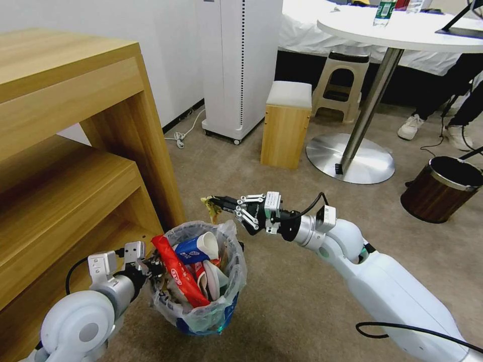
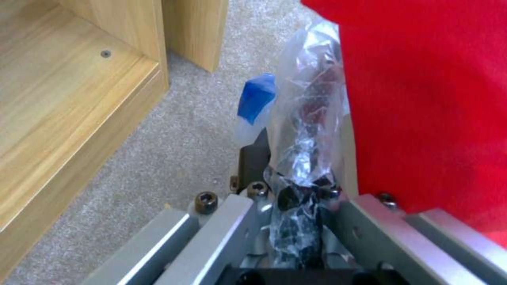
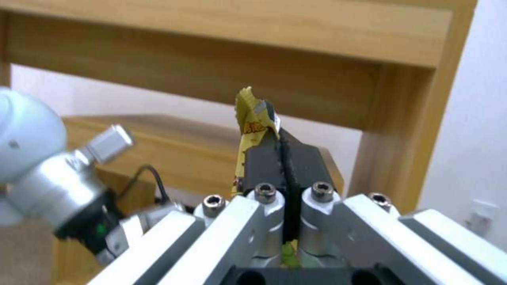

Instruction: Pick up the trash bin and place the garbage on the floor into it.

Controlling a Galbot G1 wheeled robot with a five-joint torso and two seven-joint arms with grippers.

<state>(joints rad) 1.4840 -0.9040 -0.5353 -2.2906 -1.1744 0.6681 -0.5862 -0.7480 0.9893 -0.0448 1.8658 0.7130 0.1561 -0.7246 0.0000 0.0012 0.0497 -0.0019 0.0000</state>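
Note:
The trash bin, lined with a crinkled clear bag and blue low down, sits at the foot of the wooden shelf. It is full of garbage: a long red wrapper, a blue-white paper cup and white slippers. My left gripper is shut on the bin's near-left rim and bag. Just above the bin's far rim, my right gripper is shut on a crumpled yellow wrapper. That yellow wrapper sticks out past the closed fingers.
A tall wooden shelf unit stands close on the left. Beige carpet spreads to the right. Farther off are a wooden stool, a round table's metal base, a brown wood-look bin and a white appliance.

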